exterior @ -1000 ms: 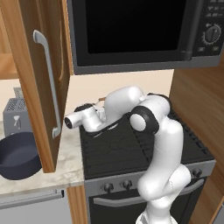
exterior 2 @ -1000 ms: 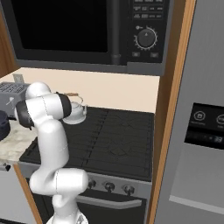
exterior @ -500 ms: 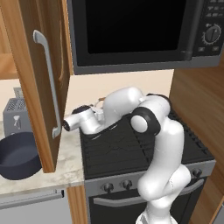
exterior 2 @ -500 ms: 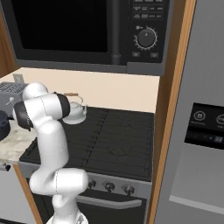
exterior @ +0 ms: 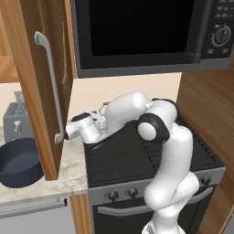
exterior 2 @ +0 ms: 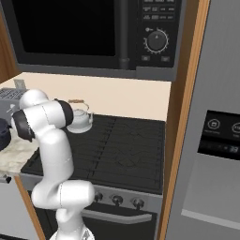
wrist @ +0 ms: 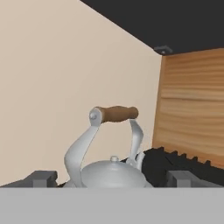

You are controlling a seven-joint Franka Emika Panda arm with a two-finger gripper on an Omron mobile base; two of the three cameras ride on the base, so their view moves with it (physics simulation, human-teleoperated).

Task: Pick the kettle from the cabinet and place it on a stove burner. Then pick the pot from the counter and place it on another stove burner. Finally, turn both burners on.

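1. Left base view: the white arm bends low over the back left of the black stove point(exterior: 151, 157), its hand reaching toward the open cabinet door point(exterior: 39, 77) with the long silver handle; the wire handle of the kettle point(exterior: 101, 109) just peeks out behind the forearm; the dark pot point(exterior: 18, 162) sits on the pale counter point(exterior: 68, 176), well apart from the arm, in front of a grey toaster point(exterior: 16, 119); the fingertips themselves are hard to make out here.

2. Right base view: the kettle point(exterior 2: 78, 121) stands upright on the rear left burner, just beside the arm's elbow; nothing grips it; a black microwave point(exterior 2: 93, 35) hangs above the stove point(exterior 2: 126, 150), and the knobs point(exterior 2: 117, 200) line the front panel.

3. Hand view: the kettle point(wrist: 109, 168) sits close ahead, brown bar handle upright, and the two dark fingertips point(wrist: 41, 178) stand far apart at either side of its body, not touching it; so the gripper point(wrist: 111, 179) is spread wide and holds nothing.

4. Judgement: the kettle step looks finished, the kettle released on a burner; next the hand should back clear of the tall handle without knocking it, then swing left past the cabinet door to the pot; the door's edge hangs near that path, which calls for care.
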